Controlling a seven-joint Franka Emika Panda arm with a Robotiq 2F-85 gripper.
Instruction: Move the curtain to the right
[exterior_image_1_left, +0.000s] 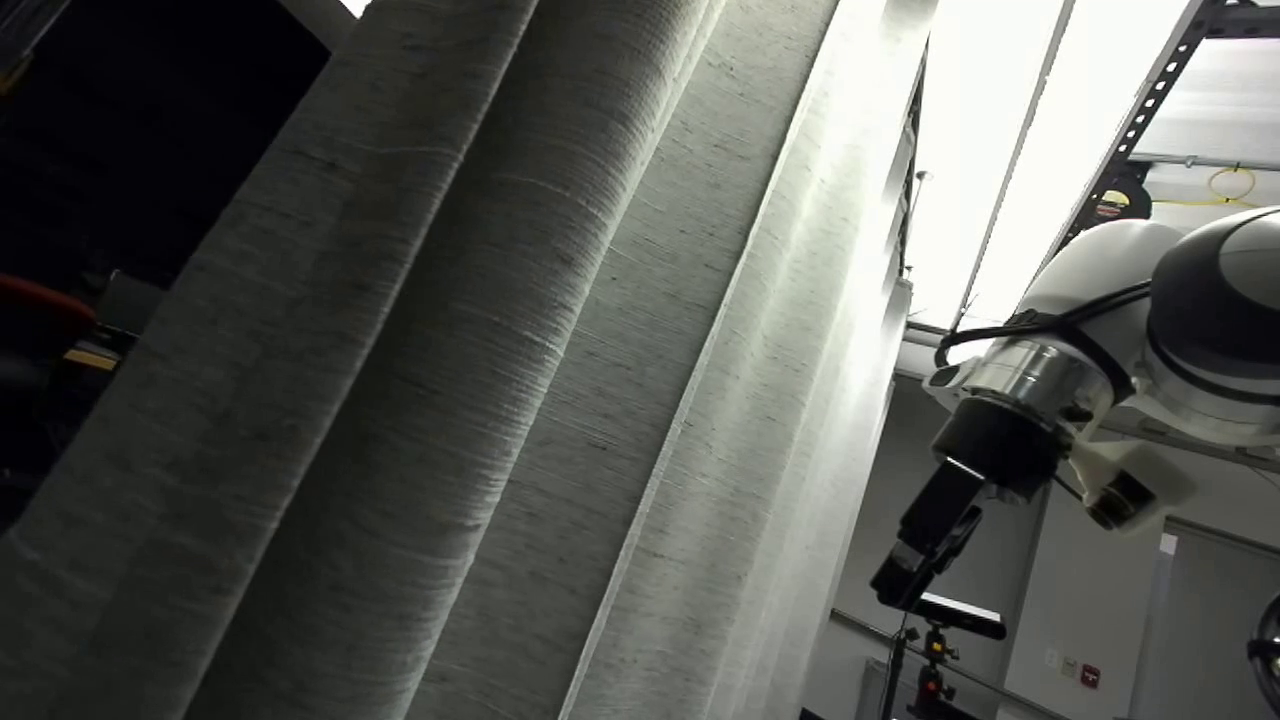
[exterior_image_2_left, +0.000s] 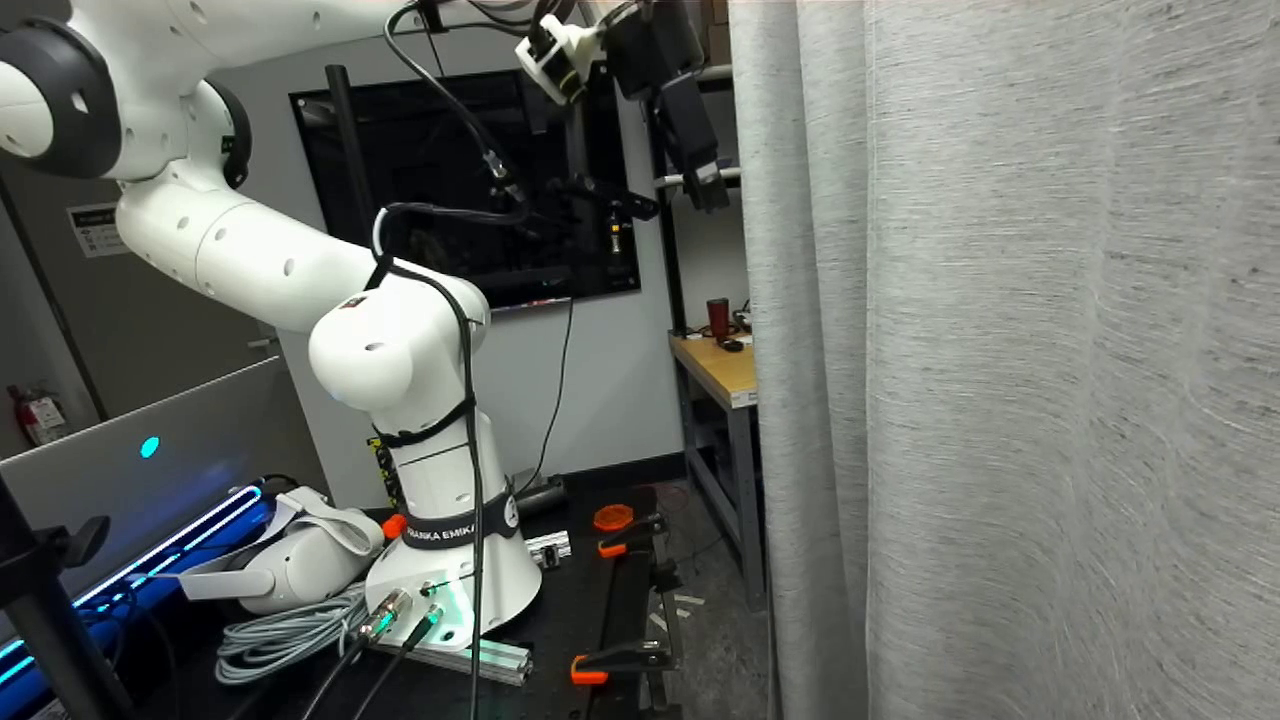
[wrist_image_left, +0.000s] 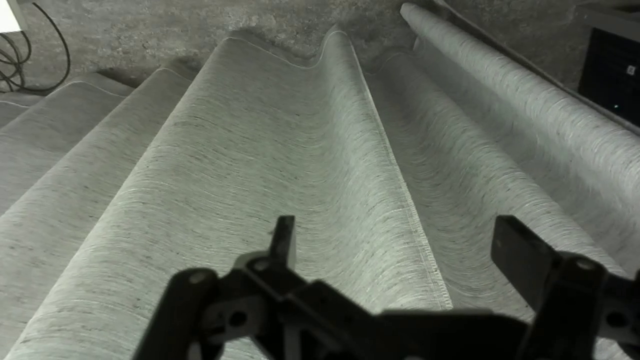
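Observation:
The curtain (exterior_image_1_left: 600, 350) is a very large light-grey woven drape with long deep folds. It hangs across much of both exterior views (exterior_image_2_left: 1000, 400) and fills most of the wrist view (wrist_image_left: 240, 165). My gripper (wrist_image_left: 395, 235) is open, its two fingers wide apart with nothing held. In the wrist view a stitched fold edge of the curtain lies in line between the fingers. In both exterior views the gripper (exterior_image_1_left: 905, 588) points down beside the curtain's edge, with a visible gap to the fabric (exterior_image_2_left: 708, 190). How deep that gap is cannot be told.
A workbench (exterior_image_2_left: 725, 370) with a red cup (exterior_image_2_left: 718, 318) stands partly behind the curtain. A camera on a tripod (exterior_image_1_left: 935, 650) shows beyond the gripper. A wall screen (exterior_image_2_left: 450, 190) is behind the arm. Cables (wrist_image_left: 50, 55) lie on the floor near the curtain's hem.

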